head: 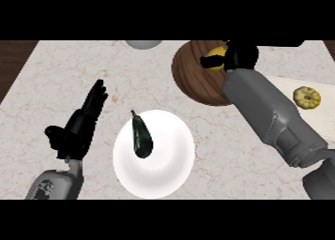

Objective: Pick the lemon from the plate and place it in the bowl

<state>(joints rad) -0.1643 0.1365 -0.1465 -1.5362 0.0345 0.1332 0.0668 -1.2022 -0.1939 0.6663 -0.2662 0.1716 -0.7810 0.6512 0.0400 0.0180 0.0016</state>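
Note:
The yellow lemon (pixel 214 55) is over the inside of the brown wooden bowl (pixel 196 79) at the upper right. My right hand (pixel 239 55) is above the bowl's far side, its fingers curled round the lemon and hiding part of it. The grey right forearm crosses the bowl's right rim. The white plate (pixel 163 161) lies near the front middle, with a dark green elongated vegetable (pixel 140 137) on its left part. My left hand (pixel 83 123) rests open left of the plate, fingers pointing up.
A small yellow squash (pixel 307 97) lies on a pale board (pixel 329 112) at the right. A grey rounded object (pixel 143 44) shows at the counter's far edge. Dark wood borders the marble counter at both sides.

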